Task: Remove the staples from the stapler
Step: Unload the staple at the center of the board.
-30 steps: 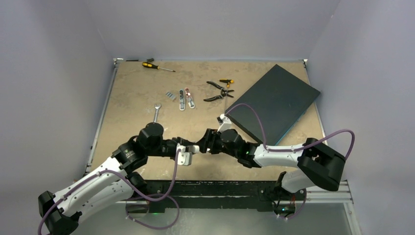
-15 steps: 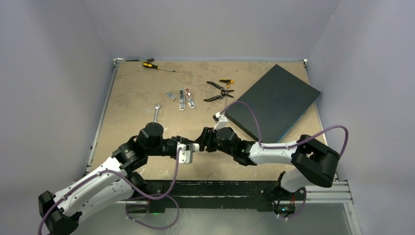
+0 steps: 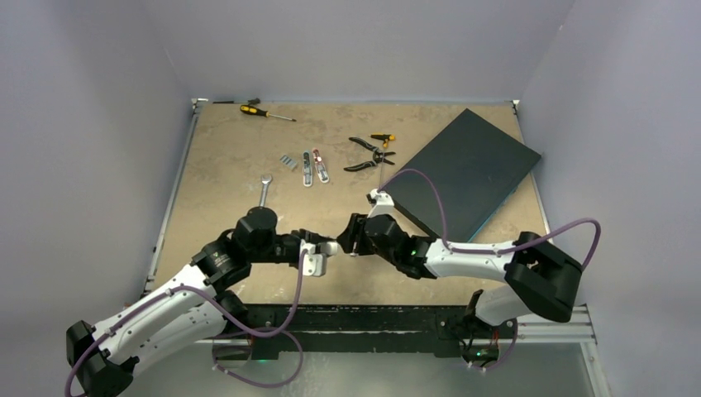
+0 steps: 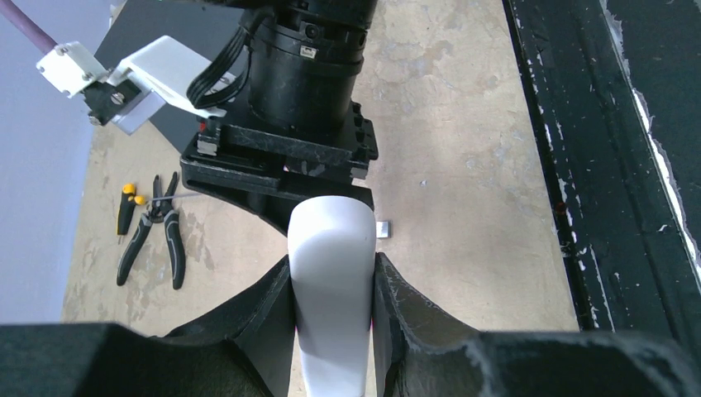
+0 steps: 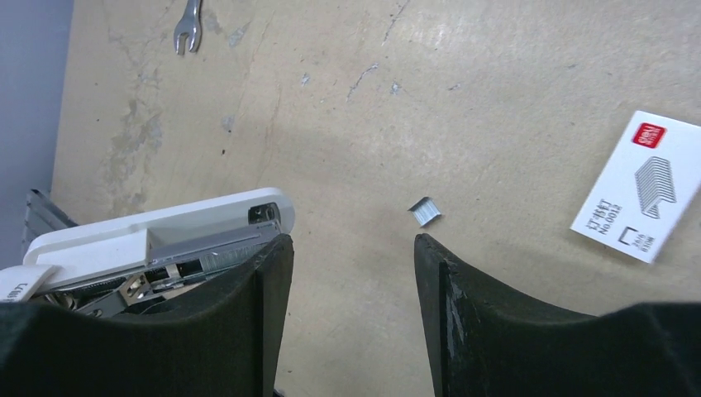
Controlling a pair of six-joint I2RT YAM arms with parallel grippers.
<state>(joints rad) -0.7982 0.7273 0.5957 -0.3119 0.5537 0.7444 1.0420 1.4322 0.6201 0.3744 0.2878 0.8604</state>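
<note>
Above the tan tabletop [image 3: 223,190], near its front middle, the left gripper [image 4: 332,277] is clenched on the white plastic stapler [image 4: 331,240]. The right gripper [image 5: 351,248] faces it, jaws spread and holding nothing. A small silvery block of staples [image 5: 424,212] lies loose on the table close by.

The stapler [image 5: 157,227] is smooth white plastic, staples [image 5: 424,212] shiny metal, tabletop [image 5: 496,99] scuffed matt.
</note>
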